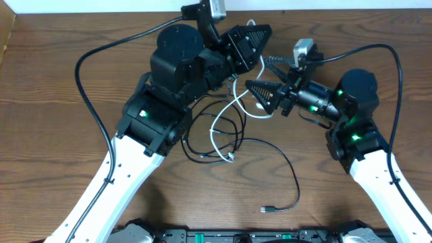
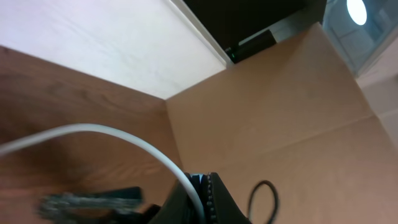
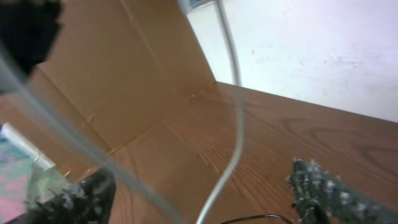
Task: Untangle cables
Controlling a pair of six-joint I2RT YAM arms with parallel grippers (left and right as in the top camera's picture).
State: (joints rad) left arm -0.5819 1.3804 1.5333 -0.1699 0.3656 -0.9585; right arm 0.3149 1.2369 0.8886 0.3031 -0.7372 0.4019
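**Status: white cable clamped on the left, open jaws on the right**

1. Left gripper (image 1: 255, 50): the fingers are closed on the white cable (image 1: 237, 100). In the left wrist view the cable arcs in from the left and ends between the dark fingers (image 2: 186, 202), raised off the table (image 1: 54, 81).
2. Right gripper (image 1: 266, 77): the fingers are spread wide and hold nothing. In the right wrist view the white cable (image 3: 236, 93) hangs down through the gap between the two fingers (image 3: 323, 186) and touches neither.
3. White cable, remainder: from the left gripper it drops to the table, curves left, and its free end lies inside the loops of the black cable (image 1: 202, 138).
4. Black cable: it lies on the table in several overlapping loops below the left arm. One long strand sweeps right and down to a small plug near the front edge.
5. Container: a brown cardboard box (image 2: 280, 112) stands at the table's edge. Only its creased outer wall shows in both wrist views, so I cannot tell what it holds.
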